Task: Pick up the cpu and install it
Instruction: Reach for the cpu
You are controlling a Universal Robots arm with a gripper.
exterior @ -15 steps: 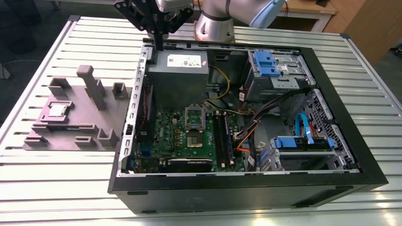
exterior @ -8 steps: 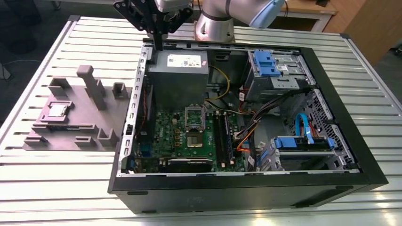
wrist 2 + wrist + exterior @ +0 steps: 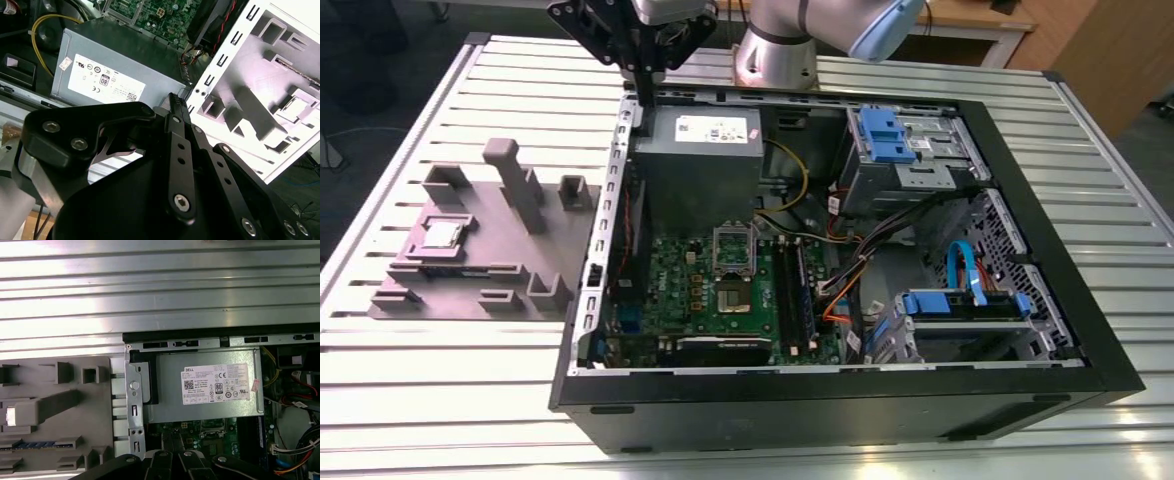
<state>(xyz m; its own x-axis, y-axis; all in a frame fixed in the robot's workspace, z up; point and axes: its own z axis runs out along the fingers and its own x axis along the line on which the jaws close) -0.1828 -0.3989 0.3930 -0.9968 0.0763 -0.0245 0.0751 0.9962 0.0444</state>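
The cpu, a small silver-grey square with a pale rim, lies in a recess of the grey fixture block on the exterior view's left, outside the case. My gripper hangs over the far left corner of the open computer case, well away from the cpu, beside the power supply. Its black fingers meet at the tip in the second wrist view with nothing between them. The socket frame with its green centre sits on the motherboard, uncovered.
The grey power supply with a white label fills the case's far left. A case wall separates the fixture from the inside. Cables, blue drive bays and a tall fixture post stand nearby. Slatted metal table all around.
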